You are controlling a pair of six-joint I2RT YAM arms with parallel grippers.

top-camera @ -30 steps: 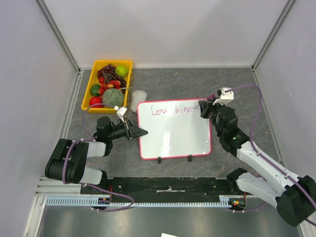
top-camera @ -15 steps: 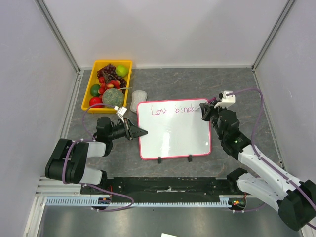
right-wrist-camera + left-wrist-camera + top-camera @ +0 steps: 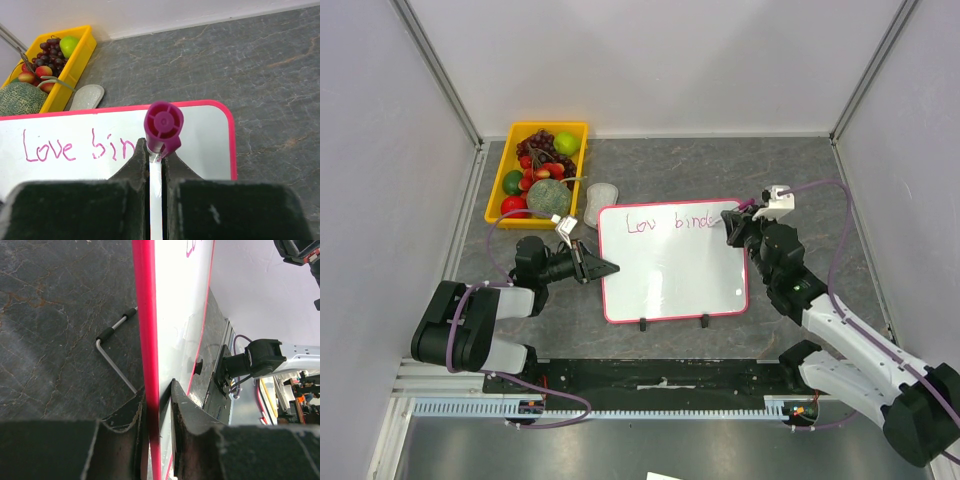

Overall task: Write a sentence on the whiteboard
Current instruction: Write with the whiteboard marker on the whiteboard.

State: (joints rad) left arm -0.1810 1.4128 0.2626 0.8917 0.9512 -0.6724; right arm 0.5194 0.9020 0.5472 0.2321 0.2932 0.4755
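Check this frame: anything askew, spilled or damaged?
Nothing stands out. The whiteboard sits a touch rotated, with its left edge clamped in the left gripper. The right gripper holds the marker at the end of the unfinished sentence, which looks unsmeared. The fruit is all inside the yellow tray.

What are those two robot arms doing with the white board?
They are writing on it. The left gripper pinches a side edge of the glossy white pink-framed whiteboard. The right gripper holds a magenta marker at the end of the pink handwritten words, which read "Love binds".
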